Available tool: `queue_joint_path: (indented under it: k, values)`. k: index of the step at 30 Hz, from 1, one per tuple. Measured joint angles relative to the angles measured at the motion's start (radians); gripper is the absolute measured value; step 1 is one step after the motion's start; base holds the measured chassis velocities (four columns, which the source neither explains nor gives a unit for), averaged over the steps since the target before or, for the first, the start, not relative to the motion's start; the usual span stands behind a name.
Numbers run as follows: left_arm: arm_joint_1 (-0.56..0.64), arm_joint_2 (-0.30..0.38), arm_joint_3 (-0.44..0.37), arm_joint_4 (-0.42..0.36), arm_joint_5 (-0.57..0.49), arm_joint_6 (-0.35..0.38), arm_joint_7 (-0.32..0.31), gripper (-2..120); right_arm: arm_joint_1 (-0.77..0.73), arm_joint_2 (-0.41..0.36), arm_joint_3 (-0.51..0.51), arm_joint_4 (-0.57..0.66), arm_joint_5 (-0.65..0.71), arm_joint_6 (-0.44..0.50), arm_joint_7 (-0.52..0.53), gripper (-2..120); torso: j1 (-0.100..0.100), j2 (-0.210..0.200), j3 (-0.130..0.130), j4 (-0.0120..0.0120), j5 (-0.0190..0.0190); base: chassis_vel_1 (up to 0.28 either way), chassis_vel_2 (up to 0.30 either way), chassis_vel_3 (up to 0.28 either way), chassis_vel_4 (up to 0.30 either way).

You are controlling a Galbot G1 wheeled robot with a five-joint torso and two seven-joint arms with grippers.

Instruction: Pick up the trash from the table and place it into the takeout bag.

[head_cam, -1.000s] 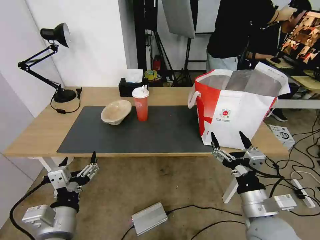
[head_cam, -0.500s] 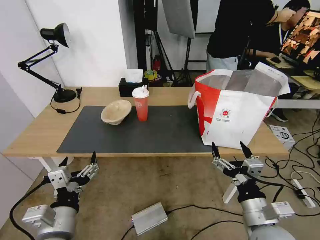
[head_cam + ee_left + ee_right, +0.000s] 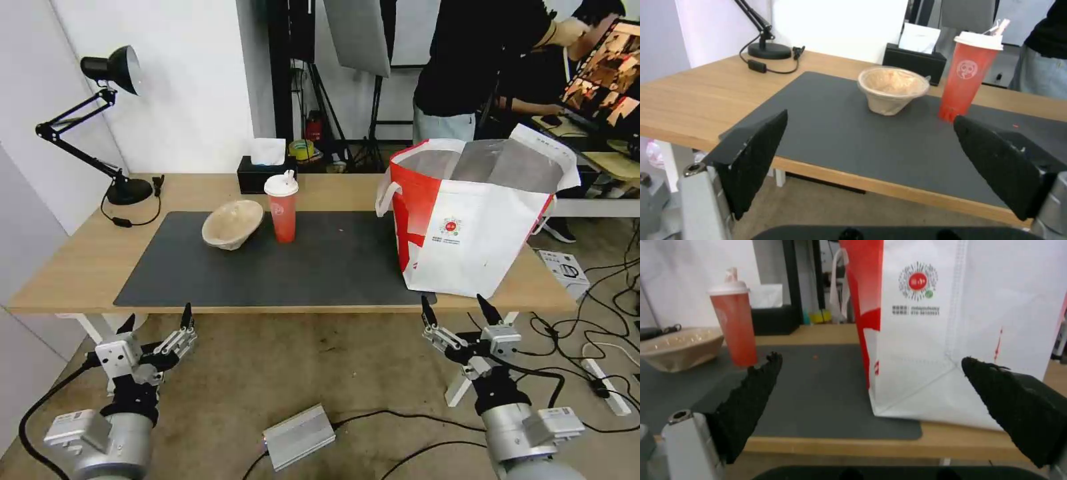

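On the table (image 3: 73, 260), a beige crumpled paper-pulp bowl (image 3: 232, 224) (image 3: 892, 89) (image 3: 680, 348) rests on the dark grey mat (image 3: 287, 267), tilted. Just right of it stands a red drink cup (image 3: 282, 208) (image 3: 968, 77) (image 3: 734, 323) with a white lid. The takeout bag (image 3: 477, 220) (image 3: 969, 326) stands open at the table's right end, white with a red side panel and foil lining. My left gripper (image 3: 157, 318) (image 3: 871, 123) hangs open in front of the table's front edge, at the left. Open too, my right gripper (image 3: 454, 305) (image 3: 871, 361) sits low in front of the bag.
A black desk lamp (image 3: 107, 120) stands at the table's back left and a black tissue box (image 3: 265, 172) behind the cup. A silver box (image 3: 299, 437) and cables lie on the floor between my arms. A white table leg (image 3: 463, 380) is beside my right arm.
My right gripper has dropped lower, from in front of the bag's bottom edge to just in front of the table's front edge. The left arm has stayed still.
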Motion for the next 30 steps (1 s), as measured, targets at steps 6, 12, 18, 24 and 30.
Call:
queue_joint_path:
  k: [6,12,18,24,30]
  values:
    - [0.0,0.0,0.0,0.0,-0.001,0.0,0.0,100,-0.009,0.008,-0.006,-0.001,-0.005,-0.02,0.006,100,0.0,0.0,0.0,0.0,0.0,0.0,0.0,0.0,0.0]
    - [0.0,0.0,-0.002,0.0,-0.001,0.0,-0.001,100,-0.011,0.011,-0.009,-0.002,-0.007,-0.028,0.009,100,0.0,0.0,0.0,0.0,0.0,0.0,0.0,0.0,0.0]
    - [0.001,0.0,-0.003,0.0,-0.002,-0.001,-0.001,100,-0.011,0.013,-0.009,0.0,-0.007,-0.036,0.011,100,0.0,0.0,0.0,0.0,0.0,0.0,0.0,0.0,0.0]
    - [0.002,-0.001,-0.004,-0.001,-0.002,-0.001,-0.002,100,-0.009,0.014,-0.01,-0.001,-0.012,-0.036,0.011,100,0.0,0.0,0.0,0.0,0.0,0.0,0.0,0.0,0.0]
    - [0.003,-0.002,-0.005,-0.001,-0.002,-0.001,-0.002,100,-0.002,0.011,-0.01,0.0,-0.018,-0.036,0.01,100,0.0,0.0,0.0,0.0,0.0,0.0,0.0,0.0,0.0]
